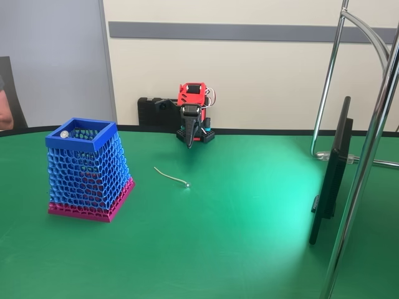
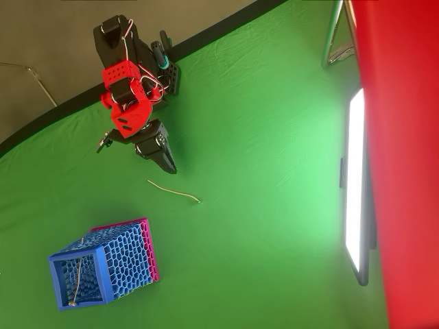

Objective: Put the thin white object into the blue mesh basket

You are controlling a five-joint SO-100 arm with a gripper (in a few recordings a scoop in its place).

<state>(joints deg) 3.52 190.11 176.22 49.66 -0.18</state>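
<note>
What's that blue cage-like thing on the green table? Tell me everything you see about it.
It is a basket that looks like plastic, with honeycomb mesh walls, blue above a magenta band at the base. It narrows upward to a solid blue square rim. It stands upright on the green table, at the left of the fixed view. A thin white stick with a bead leans inside. The robot's fingers are well away.

**Surroundings on the green table**

A green table with a black edge fills the scene. At the right in the fixed view, a thin black monitor stands edge-on, beside chrome stand tubes. A cream wall with a grey strip lies far behind.
</note>
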